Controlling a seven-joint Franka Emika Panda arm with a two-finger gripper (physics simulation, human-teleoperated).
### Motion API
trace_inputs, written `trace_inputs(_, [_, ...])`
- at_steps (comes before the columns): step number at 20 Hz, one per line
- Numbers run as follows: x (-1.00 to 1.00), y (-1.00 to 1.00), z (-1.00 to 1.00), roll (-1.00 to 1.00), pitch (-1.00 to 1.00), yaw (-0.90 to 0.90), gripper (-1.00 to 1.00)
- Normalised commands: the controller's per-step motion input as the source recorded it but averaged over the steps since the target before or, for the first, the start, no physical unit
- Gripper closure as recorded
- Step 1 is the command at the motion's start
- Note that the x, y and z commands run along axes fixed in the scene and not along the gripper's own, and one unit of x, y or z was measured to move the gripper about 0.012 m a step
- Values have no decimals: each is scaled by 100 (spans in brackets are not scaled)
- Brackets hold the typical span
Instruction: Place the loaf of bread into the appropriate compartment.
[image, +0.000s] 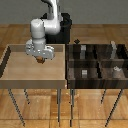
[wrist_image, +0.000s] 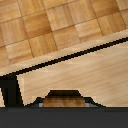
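My gripper (image: 40, 58) hangs over the light tan tray (image: 20, 65), near its far right part. It is shut on the loaf of bread (image: 40, 61), a tiny golden-brown lump between the fingertips, held high above the tray floor. In the wrist view the loaf (wrist_image: 62, 99) shows as a brown block pinched between the two fingers, with the tray floor beyond it. The compartment (image: 90, 76) is the near cell of the dark-brown divided bin that is closest to the tray. It holds a small low grey cube (image: 84, 73).
The divided bin (image: 97, 62) stands at the exterior view's right of the tray, with a narrow gap between them. Its other near cell holds a whitish object (image: 116, 70). The far cells hold grey items (image: 82, 50). The tray's raised right wall (image: 64, 65) lies between gripper and bin.
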Motion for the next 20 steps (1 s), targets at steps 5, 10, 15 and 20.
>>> trace_inputs(5, [0,100,0,0,0,0,100])
trace_inputs(10, [0,100,0,0,0,0,100])
trace_inputs(15, [0,100,0,0,0,0,100])
trace_inputs(20, [0,100,0,0,0,0,100])
